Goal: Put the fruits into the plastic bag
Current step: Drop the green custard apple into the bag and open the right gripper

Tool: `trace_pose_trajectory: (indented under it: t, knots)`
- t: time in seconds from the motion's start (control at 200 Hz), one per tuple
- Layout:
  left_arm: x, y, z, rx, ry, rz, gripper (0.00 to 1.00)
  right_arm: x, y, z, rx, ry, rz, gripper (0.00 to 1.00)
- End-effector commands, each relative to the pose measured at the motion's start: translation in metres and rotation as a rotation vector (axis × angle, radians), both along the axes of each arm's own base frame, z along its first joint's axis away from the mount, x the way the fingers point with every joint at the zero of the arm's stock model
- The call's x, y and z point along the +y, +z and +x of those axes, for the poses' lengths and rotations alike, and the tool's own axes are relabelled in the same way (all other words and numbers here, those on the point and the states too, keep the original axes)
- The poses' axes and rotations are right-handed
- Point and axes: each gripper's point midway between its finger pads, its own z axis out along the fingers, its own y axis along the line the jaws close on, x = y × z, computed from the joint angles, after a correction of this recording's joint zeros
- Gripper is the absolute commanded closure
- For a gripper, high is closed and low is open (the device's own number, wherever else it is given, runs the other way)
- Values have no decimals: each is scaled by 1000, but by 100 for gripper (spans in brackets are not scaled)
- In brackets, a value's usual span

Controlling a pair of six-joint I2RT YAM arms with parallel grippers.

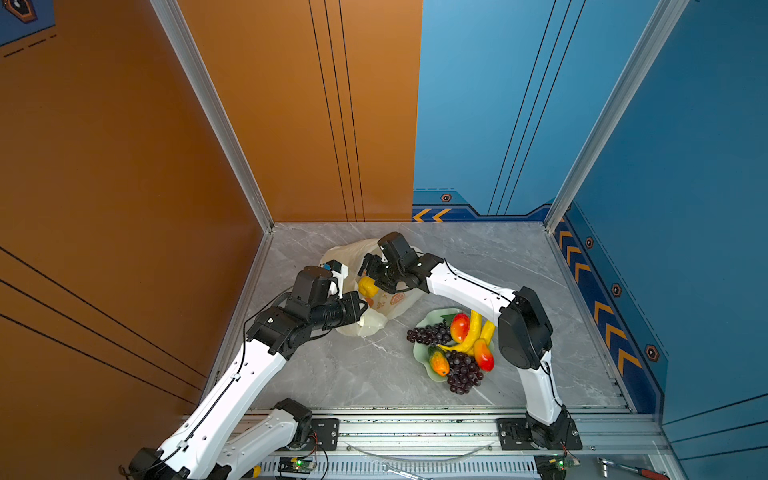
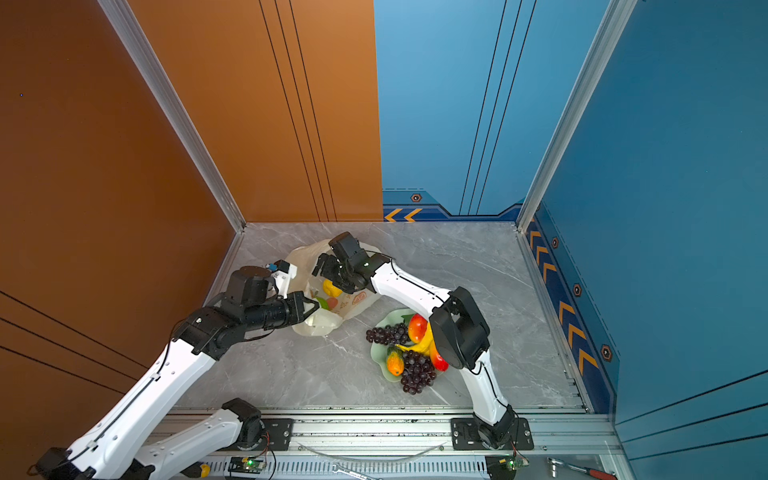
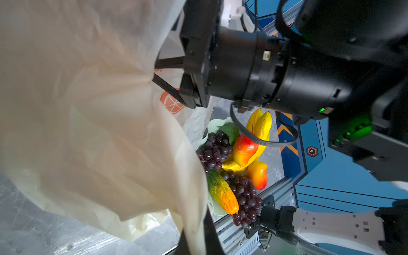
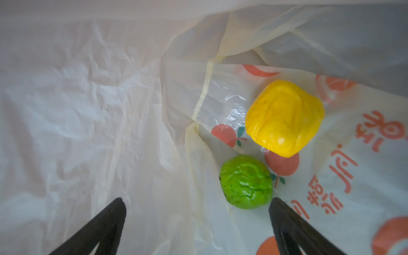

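The cream plastic bag (image 1: 353,253) (image 2: 303,257) lies at the back left of the table. My left gripper (image 1: 365,305) (image 3: 196,238) is shut on its near rim, holding the mouth up. A yellow fruit (image 4: 284,118) (image 1: 368,286) and a bumpy green fruit (image 4: 246,182) lie loose inside the bag. Just above them my right gripper (image 4: 196,202) (image 1: 370,268) stands open and holds nothing. Two grape bunches (image 1: 430,333) (image 1: 463,372), two mangoes (image 1: 459,326) (image 1: 484,355), bananas (image 1: 473,330) and an orange-green fruit (image 1: 439,361) remain outside the bag.
Those fruits lie on a pale green wavy dish (image 1: 419,352) to the right of the bag. My right arm's elbow (image 1: 523,328) hangs over the dish's right side. Walls close in the left, back and right, and a metal rail (image 1: 415,428) runs along the front.
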Motion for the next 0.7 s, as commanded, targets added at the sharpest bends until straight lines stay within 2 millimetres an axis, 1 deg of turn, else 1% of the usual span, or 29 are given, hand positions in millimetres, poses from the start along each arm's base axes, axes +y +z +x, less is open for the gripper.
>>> trace_pose_trajectory:
  t: [0.0, 0.05, 0.12, 0.245, 0.255, 0.27, 0.34, 0.416, 0.561, 0.696]
  knots:
    - [1, -5, 1, 12, 1, -1, 100, -31, 9, -15, -1, 10, -114, 0]
    - [2, -4, 1, 12, 4, -2, 100, -38, 11, -22, 3, 20, -143, 0]
    - [2, -4, 2, 13, 4, -2, 100, -47, 18, -33, 3, 34, -173, 0]
    - [1, -2, 3, 8, 3, -5, 100, -66, 31, -59, -10, 78, -259, 0]
    - [1, -1, 3, 6, 2, -6, 100, -70, 24, -62, 2, 82, -279, 0]
    - [1, -1, 3, 6, 3, -6, 100, -72, 23, -67, 7, 90, -291, 0]
    - [2, 0, 2, 2, 5, -6, 100, -82, 23, -83, 15, 110, -329, 0]
    - [3, -1, 1, 3, 8, -8, 100, -94, 30, -97, 6, 119, -358, 0]
    - [3, -2, -2, 2, 6, -10, 100, -122, 42, -118, -16, 112, -424, 0]
    - [4, -6, -4, 9, 5, -11, 100, -157, 52, -130, -46, 100, -533, 0]
